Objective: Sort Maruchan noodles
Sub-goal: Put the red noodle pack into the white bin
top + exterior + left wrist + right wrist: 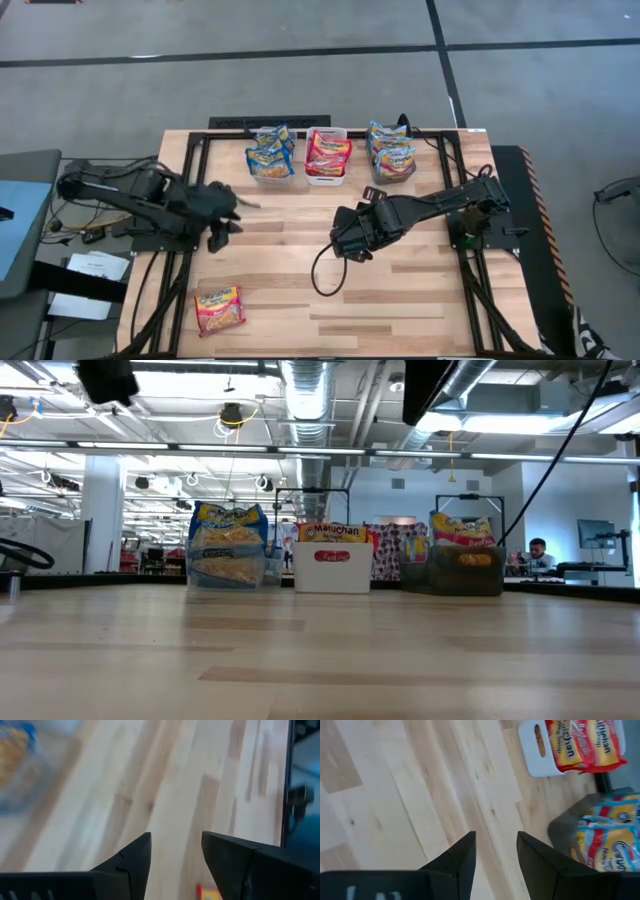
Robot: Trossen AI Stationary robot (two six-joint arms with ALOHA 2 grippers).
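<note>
One Maruchan packet [220, 309] lies unsorted near the table's [420, 300] front-left corner, and I'm moving my left tool [222, 231] well behind it, released and empty; my right tool [345, 243] waits mid-table, released.

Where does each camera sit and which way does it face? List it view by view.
High: overhead, looking straight down on the table, both arms, three bins and one loose packet.
Low: at table height, looking level at the bins; only arm parts at the top.
Left wrist: on the left arm, facing bare tabletop past the open left gripper.
Right wrist: on the right arm, facing the white bin past the open right gripper.
Shared: the white bin shows in high, low and right wrist views.
</note>
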